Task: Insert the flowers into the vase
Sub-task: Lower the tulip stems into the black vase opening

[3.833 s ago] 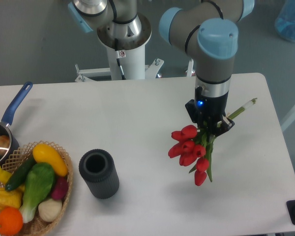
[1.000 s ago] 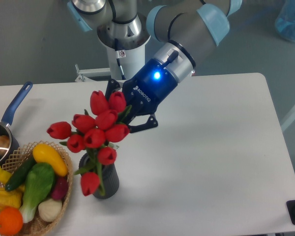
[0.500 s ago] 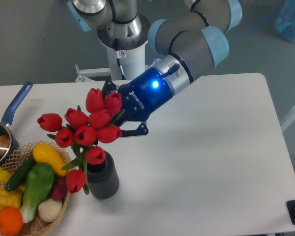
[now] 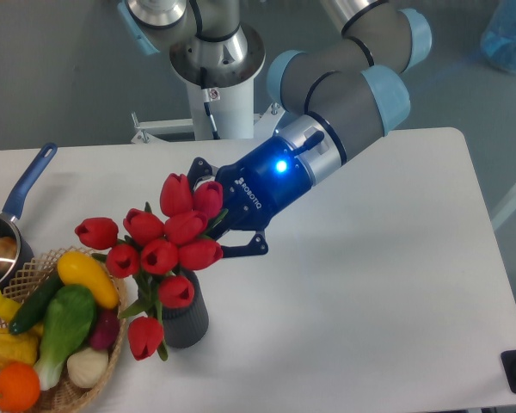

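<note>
Your flowers (image 4: 168,249) are leaning over the vase (image 4: 187,314), blooms crowding toward the basket (image 4: 112,340) just left; the table (image 4: 387,284) is lying open on the right. Your gripper (image 4: 222,225), tilted down-left, is clamping their stems.

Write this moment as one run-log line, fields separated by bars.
phase: inserting | gripper: beside blooms, state unclear | tulip bunch: over vase mouth | vase: upright beside vegetable basket
</note>
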You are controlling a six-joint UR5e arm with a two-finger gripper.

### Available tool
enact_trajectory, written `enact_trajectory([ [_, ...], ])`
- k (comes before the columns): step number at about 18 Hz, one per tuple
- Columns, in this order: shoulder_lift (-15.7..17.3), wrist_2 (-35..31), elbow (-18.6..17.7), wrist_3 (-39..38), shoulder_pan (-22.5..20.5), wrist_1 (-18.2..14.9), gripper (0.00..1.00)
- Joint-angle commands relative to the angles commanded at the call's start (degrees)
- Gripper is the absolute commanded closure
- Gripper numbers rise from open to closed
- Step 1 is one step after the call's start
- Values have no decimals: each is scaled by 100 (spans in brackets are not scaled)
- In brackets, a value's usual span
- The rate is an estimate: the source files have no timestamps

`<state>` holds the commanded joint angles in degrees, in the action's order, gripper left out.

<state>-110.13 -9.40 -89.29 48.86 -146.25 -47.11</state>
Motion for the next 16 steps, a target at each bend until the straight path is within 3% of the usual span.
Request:
enact_trajectory([
  [10, -27, -228, -404, 220, 176, 0, 98],
  [13, -35, -736, -589, 343, 298, 0, 98],
  [16, -88, -844, -686, 510, 404, 17, 97],
])
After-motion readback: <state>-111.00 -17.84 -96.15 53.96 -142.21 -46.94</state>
